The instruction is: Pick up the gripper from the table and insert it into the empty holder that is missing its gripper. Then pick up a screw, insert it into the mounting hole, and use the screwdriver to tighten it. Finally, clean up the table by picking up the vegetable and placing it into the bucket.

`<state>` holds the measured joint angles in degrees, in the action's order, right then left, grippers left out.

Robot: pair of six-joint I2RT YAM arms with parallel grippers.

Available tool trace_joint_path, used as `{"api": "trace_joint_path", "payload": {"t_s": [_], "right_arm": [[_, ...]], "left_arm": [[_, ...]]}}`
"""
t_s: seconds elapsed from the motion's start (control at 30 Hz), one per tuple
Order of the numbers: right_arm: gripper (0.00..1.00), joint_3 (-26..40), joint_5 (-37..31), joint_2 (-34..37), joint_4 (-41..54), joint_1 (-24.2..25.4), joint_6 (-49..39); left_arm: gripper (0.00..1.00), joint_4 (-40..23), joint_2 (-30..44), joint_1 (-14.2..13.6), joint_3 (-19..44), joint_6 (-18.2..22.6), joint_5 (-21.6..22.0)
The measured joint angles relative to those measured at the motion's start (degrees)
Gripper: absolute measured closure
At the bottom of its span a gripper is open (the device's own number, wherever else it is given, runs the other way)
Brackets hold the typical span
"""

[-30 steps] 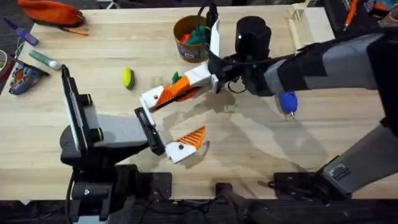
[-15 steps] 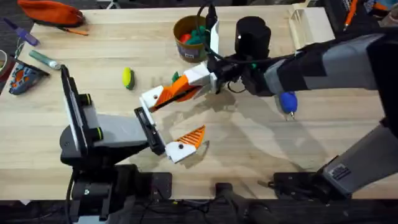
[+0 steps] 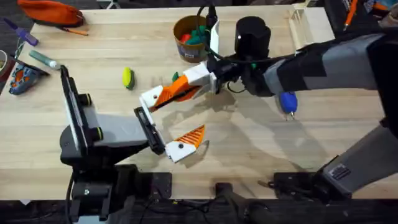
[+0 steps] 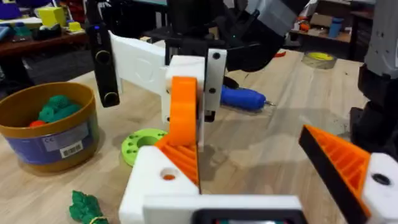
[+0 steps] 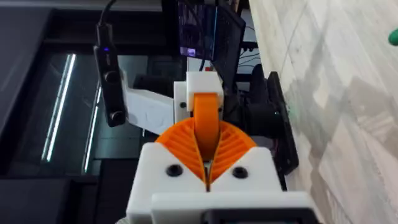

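Note:
My right gripper (image 3: 185,88) reaches across the table and is shut on the orange gripper (image 5: 206,121). It holds the orange gripper (image 4: 183,109) against the white holder (image 3: 151,98), which is the far finger of my left arm. My left gripper (image 3: 186,117) is open, and its near finger carries an orange ribbed pad (image 4: 339,158). The blue screwdriver (image 3: 287,102) lies on the table to the right. The mustard bucket (image 3: 189,37) stands at the back with toy food inside. A green leafy vegetable (image 4: 84,208) lies near the holder (image 4: 155,180).
A yellow-green toy (image 3: 127,78) lies left of the grippers. A green disc with holes (image 4: 143,143) rests in front of the bucket (image 4: 50,130). A black cylinder (image 3: 253,34) stands behind my right arm. An orange pouch (image 3: 53,12) and tools sit at the far left.

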<state>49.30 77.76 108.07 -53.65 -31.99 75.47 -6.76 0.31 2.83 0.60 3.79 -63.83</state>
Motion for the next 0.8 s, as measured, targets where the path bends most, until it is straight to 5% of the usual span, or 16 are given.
{"api": "trace_joint_path", "payload": {"t_s": [0.33,0.37,0.57,0.8], "right_arm": [[0.993,0.0,-0.1,0.0,0.0,0.0,0.0],[0.935,0.0,-0.2,0.0,0.1,0.0,0.4],[0.106,-0.1,-3.3,0.0,0.3,0.0,0.6],[0.07,-0.1,-4.3,0.0,0.3,0.1,0.8]], "left_arm": [[0.015,0.0,0.0,0.0,0.0,0.0,0.0],[0.015,0.0,0.0,0.0,0.0,0.0,0.1],[0.015,-0.1,0.0,-0.2,0.0,0.3,-1.1],[0.015,-0.1,0.0,-0.2,0.0,0.3,-1.1]]}}
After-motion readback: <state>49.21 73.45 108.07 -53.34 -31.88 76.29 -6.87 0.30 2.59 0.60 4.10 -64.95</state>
